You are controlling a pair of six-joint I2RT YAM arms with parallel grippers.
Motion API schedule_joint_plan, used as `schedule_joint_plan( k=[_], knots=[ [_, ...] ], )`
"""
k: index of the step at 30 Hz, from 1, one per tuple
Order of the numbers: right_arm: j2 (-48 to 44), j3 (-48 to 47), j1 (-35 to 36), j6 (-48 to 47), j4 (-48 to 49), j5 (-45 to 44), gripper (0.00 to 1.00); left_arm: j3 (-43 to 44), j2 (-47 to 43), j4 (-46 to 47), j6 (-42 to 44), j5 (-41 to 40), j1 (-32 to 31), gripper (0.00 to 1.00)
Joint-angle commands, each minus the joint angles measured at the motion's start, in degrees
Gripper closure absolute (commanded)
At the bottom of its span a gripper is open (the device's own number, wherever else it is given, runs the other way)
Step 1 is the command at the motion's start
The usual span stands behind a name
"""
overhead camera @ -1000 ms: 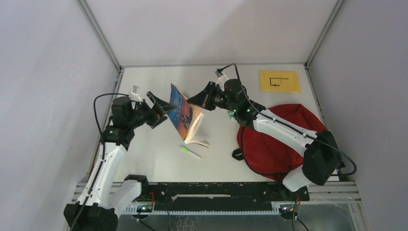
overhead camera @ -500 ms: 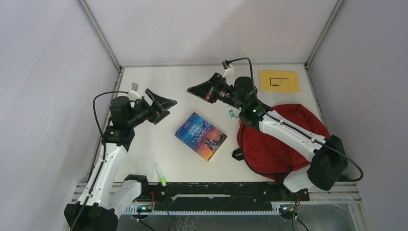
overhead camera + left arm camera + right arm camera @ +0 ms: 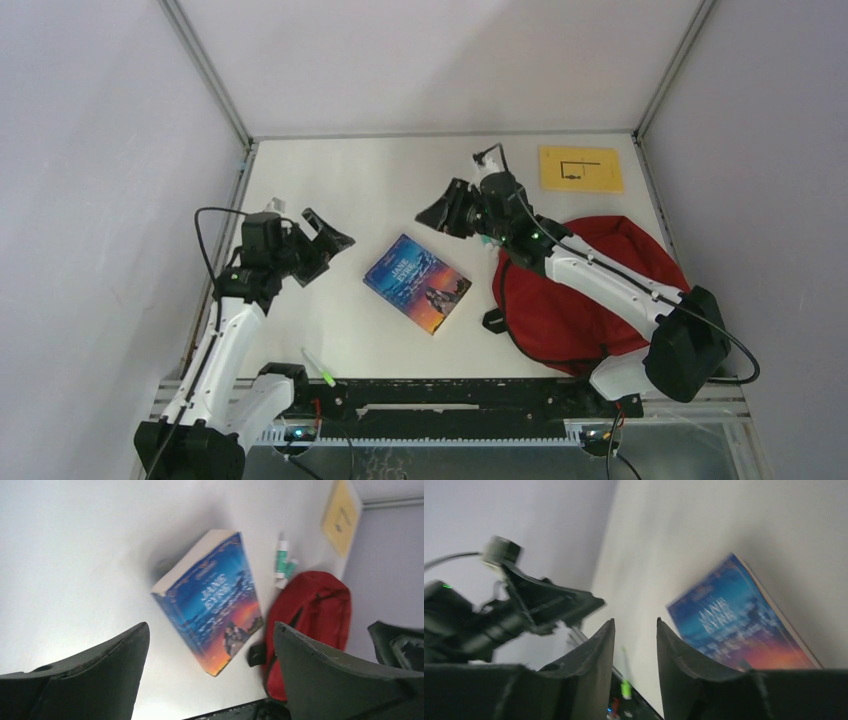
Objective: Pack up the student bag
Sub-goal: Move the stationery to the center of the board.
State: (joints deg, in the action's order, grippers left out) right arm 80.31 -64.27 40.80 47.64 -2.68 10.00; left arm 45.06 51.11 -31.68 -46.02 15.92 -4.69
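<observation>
Packing incomplete: Jane Eyre paperback flat on worktop, near student bag. Left pincer wide open, right pincer slightly parted; both empty.

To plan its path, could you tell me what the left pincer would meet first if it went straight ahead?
Probably the blue book lying flat on the table, centred ahead of it; depth is uncertain.

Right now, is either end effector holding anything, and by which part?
Nothing is held. The left end effector and right end effector are both empty; the book lies flat on the table.
</observation>
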Motion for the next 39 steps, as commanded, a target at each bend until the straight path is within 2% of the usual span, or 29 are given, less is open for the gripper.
schedule_joint_plan(
  k=[1, 3, 10, 15, 24, 32, 39],
  knots=[
    [-2.1, 3.0, 2.2, -6.7, -7.0, -5.3, 0.53, -2.2, -0.6, -5.1, 1.5, -8.6, 0.4, 0.04],
    [-1.3, 4.0, 3.4, -7.6, -8.0, -5.8, 0.49, -1.9, -0.4, -7.9, 1.2, -12.1, 0.4, 0.04],
    [1.3, 6.3, 7.6, -8.7, -8.7, -6.8, 0.47, 0.4, 0.1, -23.0, -1.2, -28.7, 0.3, 0.05],
    [3.4, 6.5, 9.4, -8.6, -8.7, -7.1, 0.46, -1.2, 1.9, -29.3, -6.4, -33.3, 0.2, 0.05],
    [1.3, 10.0, 10.1, -6.9, -6.6, -8.1, 0.46, -2.4, 16.3, -33.1, -10.1, -31.6, -2.8, 0.00],
    [-1.4, 13.6, 10.2, -5.7, -5.2, -8.3, 0.46, -7.4, 16.8, -28.2, -9.9, -24.6, -3.4, 0.00],
    [-2.5, 15.1, 10.2, -5.6, -4.6, -7.7, 0.46, -13.3, 17.6, -21.7, -11.7, -19.5, -3.4, 0.04]
  ],
)
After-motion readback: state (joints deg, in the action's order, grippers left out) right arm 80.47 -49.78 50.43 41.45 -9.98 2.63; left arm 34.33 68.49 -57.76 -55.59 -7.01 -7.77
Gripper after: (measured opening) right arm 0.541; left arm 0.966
